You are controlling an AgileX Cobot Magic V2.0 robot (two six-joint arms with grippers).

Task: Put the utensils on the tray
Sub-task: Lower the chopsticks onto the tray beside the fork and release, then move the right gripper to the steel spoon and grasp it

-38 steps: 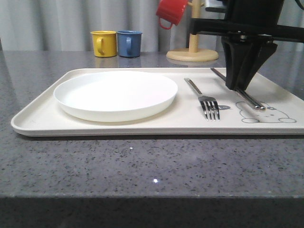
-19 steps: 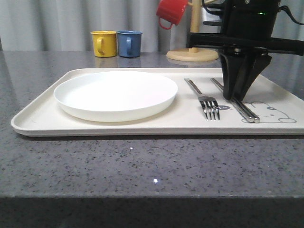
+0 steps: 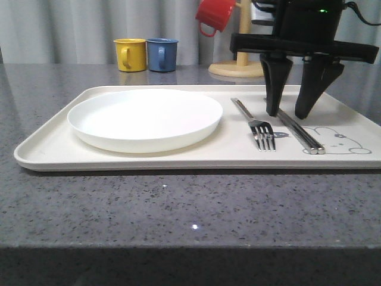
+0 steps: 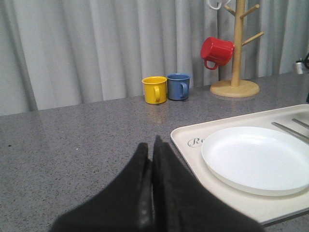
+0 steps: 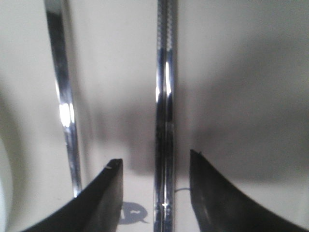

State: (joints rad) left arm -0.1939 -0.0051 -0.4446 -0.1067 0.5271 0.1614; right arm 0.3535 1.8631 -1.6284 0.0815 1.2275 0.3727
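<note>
The right gripper (image 3: 292, 112) stands open over the chopsticks (image 3: 300, 131), one finger on each side. The chopsticks lie flat on the tray (image 3: 53, 146), beside the fork (image 3: 257, 126) and the plate (image 3: 144, 118). The left gripper (image 4: 151, 147) is closed above the tabletop (image 4: 72, 154).

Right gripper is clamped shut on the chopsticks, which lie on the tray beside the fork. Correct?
Not quite. The right gripper is open, its fingers apart on either side of the chopsticks; the right wrist view shows it. The chopsticks do lie on the tray beside the fork.
</note>
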